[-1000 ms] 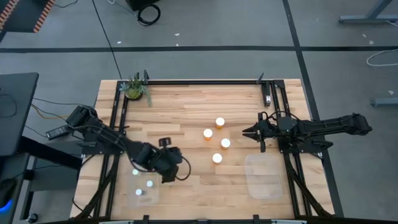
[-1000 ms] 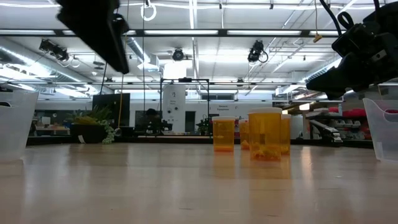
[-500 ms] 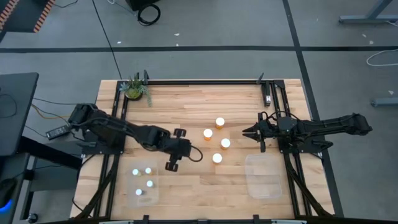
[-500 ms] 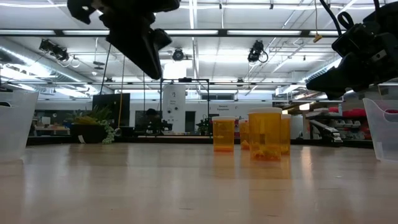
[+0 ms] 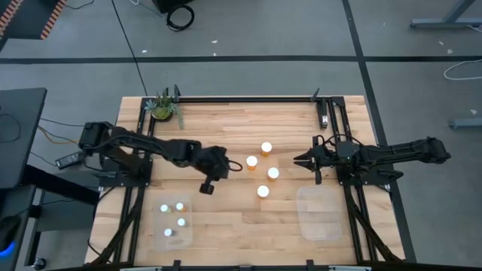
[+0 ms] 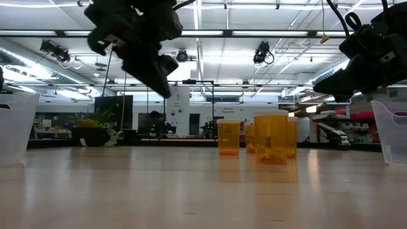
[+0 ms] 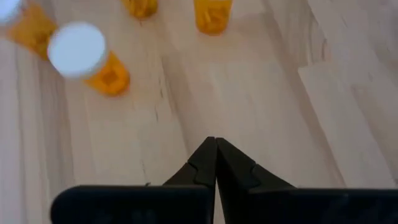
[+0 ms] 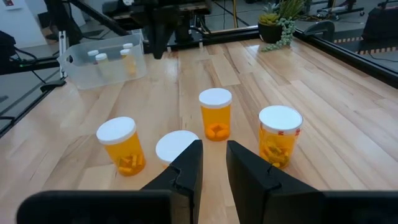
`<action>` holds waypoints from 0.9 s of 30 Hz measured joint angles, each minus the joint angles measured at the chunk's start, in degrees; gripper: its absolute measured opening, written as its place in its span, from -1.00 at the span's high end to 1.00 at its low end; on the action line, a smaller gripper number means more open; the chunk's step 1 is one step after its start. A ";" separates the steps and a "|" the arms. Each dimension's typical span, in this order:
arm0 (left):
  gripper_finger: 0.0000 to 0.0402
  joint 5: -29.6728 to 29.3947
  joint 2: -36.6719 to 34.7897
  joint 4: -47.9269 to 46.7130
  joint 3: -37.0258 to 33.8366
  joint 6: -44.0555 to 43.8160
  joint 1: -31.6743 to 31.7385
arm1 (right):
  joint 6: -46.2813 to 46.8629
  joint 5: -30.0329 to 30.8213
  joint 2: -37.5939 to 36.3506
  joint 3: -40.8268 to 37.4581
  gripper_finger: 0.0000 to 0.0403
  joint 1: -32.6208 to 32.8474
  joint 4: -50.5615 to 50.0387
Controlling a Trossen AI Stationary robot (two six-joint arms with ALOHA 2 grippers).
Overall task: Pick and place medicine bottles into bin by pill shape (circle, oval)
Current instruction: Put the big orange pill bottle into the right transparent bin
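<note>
Overhead, left gripper (image 5: 226, 164) hung pressed together, empty, just beside the four orange bottles (image 5: 262, 170); right gripper (image 5: 299, 160) waited opposite them, fingers slightly apart.

No text, label, brand, number or sign could be read in any view. The orange medicine bottles (image 8: 216, 115) ahead of the right arm's jaws had plain white caps, and one bottle (image 8: 279, 135) showed a pale label band with a red mark, too small to make out. The whitish bottles (image 5: 172, 219) in the left bin (image 5: 157, 231) bore nothing legible, and the signs in the room beyond the surface (image 5: 226, 128) were too far off to read.
</note>
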 joint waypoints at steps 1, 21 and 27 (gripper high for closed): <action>0.95 0.01 -0.67 1.69 -0.85 0.62 0.48 | 0.00 0.00 -0.07 0.00 0.61 -0.01 -0.22; 0.95 -0.86 -20.15 9.43 -13.99 -0.02 3.68 | 0.00 0.01 1.95 -0.02 0.61 0.01 -1.97; 0.96 -1.64 -24.36 9.44 -17.46 -0.81 2.56 | 0.00 0.01 2.30 -0.02 0.61 -0.01 -2.07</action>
